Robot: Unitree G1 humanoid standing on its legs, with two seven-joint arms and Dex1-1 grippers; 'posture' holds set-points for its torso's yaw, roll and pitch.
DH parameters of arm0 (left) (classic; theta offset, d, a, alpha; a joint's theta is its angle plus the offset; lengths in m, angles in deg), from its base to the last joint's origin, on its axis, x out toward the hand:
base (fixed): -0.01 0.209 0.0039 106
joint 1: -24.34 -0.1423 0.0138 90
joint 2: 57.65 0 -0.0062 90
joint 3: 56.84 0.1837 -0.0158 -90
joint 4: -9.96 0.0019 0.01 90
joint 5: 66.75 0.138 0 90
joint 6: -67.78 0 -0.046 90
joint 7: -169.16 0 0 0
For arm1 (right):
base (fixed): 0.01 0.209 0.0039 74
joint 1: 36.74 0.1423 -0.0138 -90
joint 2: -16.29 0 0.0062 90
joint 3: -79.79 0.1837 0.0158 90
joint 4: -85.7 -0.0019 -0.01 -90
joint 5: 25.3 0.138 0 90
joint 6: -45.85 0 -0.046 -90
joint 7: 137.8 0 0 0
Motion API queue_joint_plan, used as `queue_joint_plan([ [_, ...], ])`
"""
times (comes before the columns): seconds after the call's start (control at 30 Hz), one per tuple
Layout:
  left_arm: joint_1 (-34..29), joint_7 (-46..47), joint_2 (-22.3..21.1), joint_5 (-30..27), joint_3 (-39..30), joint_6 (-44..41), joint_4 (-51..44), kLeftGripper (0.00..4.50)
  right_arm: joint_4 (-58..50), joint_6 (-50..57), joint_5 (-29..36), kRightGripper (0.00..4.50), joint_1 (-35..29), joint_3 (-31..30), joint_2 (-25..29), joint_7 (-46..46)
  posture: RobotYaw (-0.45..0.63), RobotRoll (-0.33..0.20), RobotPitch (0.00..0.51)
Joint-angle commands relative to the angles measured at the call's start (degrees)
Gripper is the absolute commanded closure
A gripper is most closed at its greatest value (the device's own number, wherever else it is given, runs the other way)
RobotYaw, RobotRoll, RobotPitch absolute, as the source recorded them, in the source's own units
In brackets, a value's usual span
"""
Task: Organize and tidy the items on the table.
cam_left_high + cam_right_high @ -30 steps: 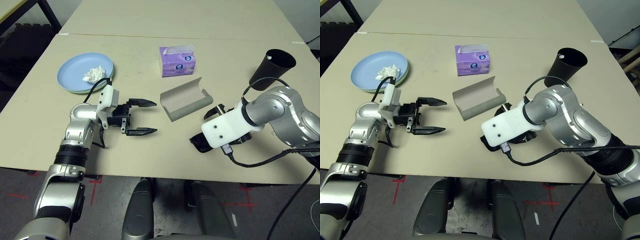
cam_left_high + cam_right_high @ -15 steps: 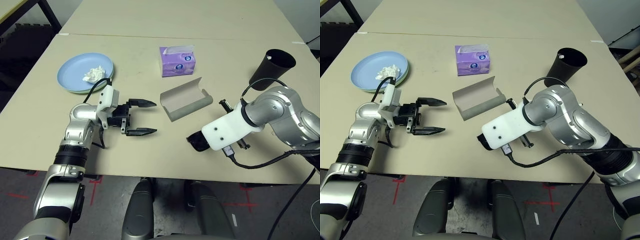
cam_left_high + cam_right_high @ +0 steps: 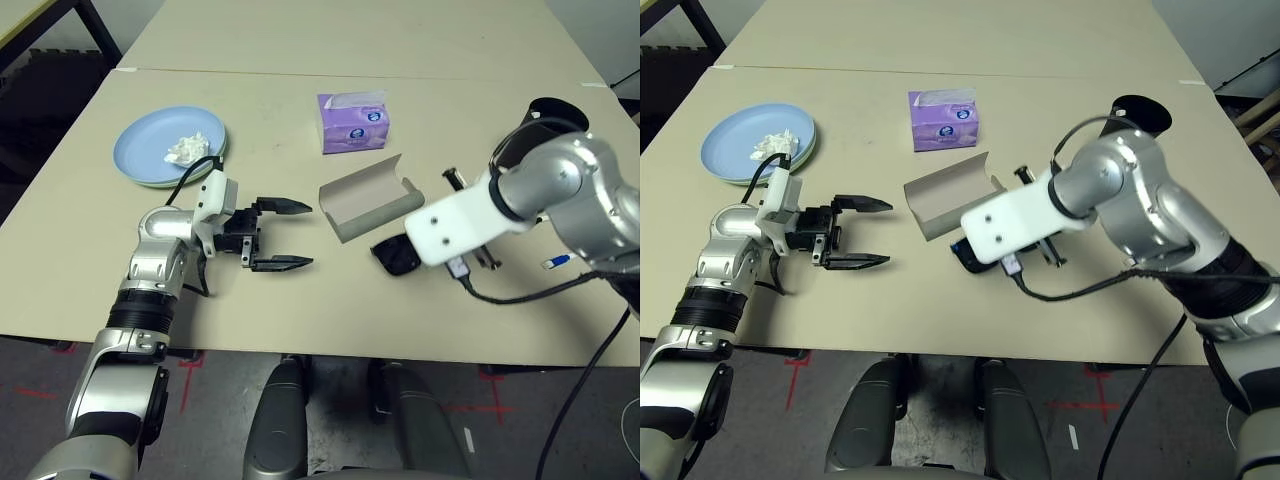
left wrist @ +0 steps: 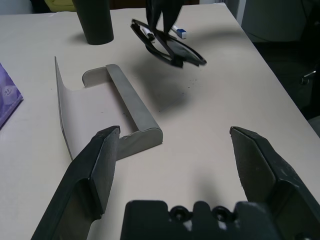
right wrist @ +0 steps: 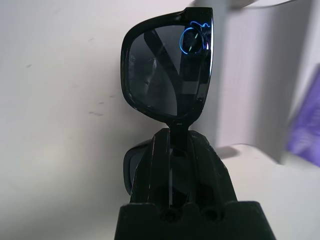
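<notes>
- Your right pincer [image 5: 172, 150] is clenched on the black sunglasses [image 4: 167, 46] at the bridge and carries them clear of the bench [image 3: 300, 300], just beside the open end of the grey glasses case [image 3: 365, 205], which lies near the bench's middle.
- Expect the sunglasses to be light and stiff, with slick lenses — the narrow bridge looks like the safest hold, but they could pivot there.
- The case stands open, its lid up; it is probably light enough to slide if nudged.
- Your left pincer [image 3: 283, 235] is released, jaws wide, empty, pointing at the case from near the front edge.
- The light blue plate [image 3: 150, 150] sits on the pale green plate [image 3: 223, 147] toward the left edge, holding the tissue wad [image 3: 186, 148].
- The purple tissue box [image 3: 353, 122] behind the case and the black cup [image 3: 1140, 112] towards the right edge stand well apart from your path.
</notes>
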Motion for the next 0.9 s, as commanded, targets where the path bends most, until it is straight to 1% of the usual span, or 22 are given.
queue_joint_plan([
  [0.03, -0.16, 0.1, -0.91, 0.55, 0.35, 0.01, 0.4, 0.0, 3.28, -0.63, 0.47, 4.17, 2.03, 0.62, -1.08, -0.94, 0.17, 0.0, 0.201],
  [0.17, -0.9, 1.43, -1.27, 0.28, -0.19, -0.61, -0.8, 0.0, 7.9, -3.51, -1.21, 4.17, 3.86, 0.1, -3.42, -4.57, 0.18, 0.0, 0.2],
  [0.27, -1.64, 4.06, -1.7, 0.43, -0.48, -2.07, -2.51, 0.0, 14.08, -9.5, -4.11, 4.17, 4.58, -1.23, -5.55, -9.41, 0.18, 0.0, 0.198],
  [0.4, -3.16, 6.55, -2.17, 0.13, -0.41, -3.97, -5.73, 0.0, 19.15, -14.08, -5.97, 4.17, 5.02, -1.9, -7.63, -12.2, 0.2, 0.0, 0.199],
  [0.63, -5.21, 11.93, -2.04, -0.16, -0.85, -6.67, -10.44, 0.0, 25.61, -19.91, -8.81, 4.17, 6.38, -2.93, -11.52, -15.72, 0.21, 0.0, 0.199],
  [0.9, -6.98, 14.13, -2.59, -0.47, -0.82, -8.35, -13.67, 0.0, 29.59, -23.64, -10.21, 4.17, 7.93, -3.25, -14.5, -16.51, 0.24, 0.0, 0.204],
])
